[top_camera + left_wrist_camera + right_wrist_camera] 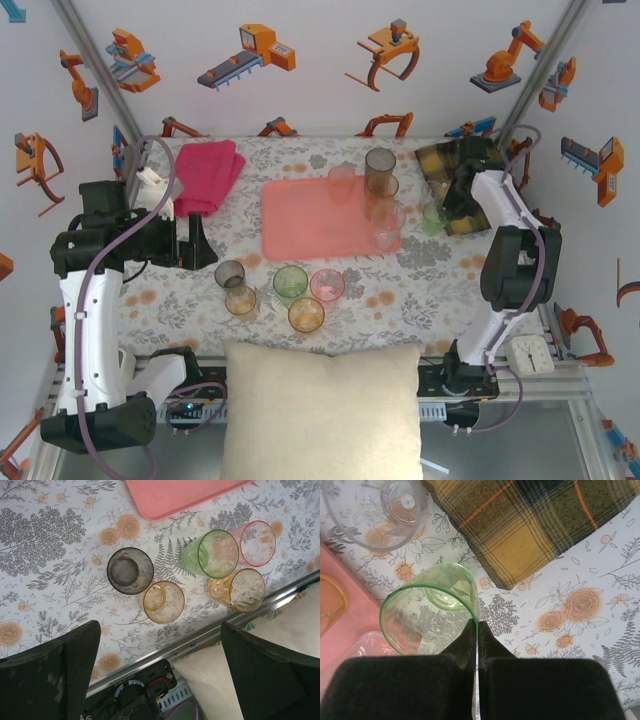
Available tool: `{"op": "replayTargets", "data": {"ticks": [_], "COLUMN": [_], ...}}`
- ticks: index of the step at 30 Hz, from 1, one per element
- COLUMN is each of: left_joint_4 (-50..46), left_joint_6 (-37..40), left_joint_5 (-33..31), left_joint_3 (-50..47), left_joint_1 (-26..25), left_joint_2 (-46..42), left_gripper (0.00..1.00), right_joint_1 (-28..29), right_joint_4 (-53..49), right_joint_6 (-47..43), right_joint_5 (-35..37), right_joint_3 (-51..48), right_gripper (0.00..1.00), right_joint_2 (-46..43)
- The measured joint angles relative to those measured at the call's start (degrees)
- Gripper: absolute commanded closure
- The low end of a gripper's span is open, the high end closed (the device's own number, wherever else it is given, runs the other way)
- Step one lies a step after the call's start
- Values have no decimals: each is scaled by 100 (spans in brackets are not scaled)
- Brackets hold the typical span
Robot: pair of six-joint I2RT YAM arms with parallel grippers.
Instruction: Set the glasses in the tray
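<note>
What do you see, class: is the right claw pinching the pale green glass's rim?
Yes, the right claw is shut on the pale green glass, its thin rim caught between the fingertips.

- The left arm point(105, 320), at the left of the overhead frame, was built of smooth white rounded links joined by bulky black housings.
- A lilac cable point(86, 300) ran along its length, and its base point(100, 425) at the lower left was a black block.
- The left gripper point(159, 625) had two broad black fingers point(55, 675) with a fine woven texture and pale scuffs.
- The right arm point(505, 210), at the right of the overhead frame, showed the same white links and a large black housing point(515, 265).
- A dull purple cable point(546, 262) followed its outer edge.
- The right gripper point(477, 630) had matte black fingers point(405, 690) tapering to thin tips.
</note>
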Motion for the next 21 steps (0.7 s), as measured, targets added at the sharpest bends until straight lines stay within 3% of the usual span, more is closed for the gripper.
{"op": "replayTargets", "data": {"ticks": [14,21], "left_joint_4": [7,11], "left_joint_6": [-2,-4], "left_joint_5": [85,103], "left_joint_3": [0,0], "left_joint_1": [0,0], "left_joint_2": [-85,-74], "left_gripper": [3,3], "right_joint_1": [0,254], "right_joint_4": [-623,-1150], "right_joint_6": [-177,-299], "right_joint_5": [-4,44], "right_joint_3": [35,533], "right_gripper": [100,100], "right_joint_2": [-1558,-2033]}}
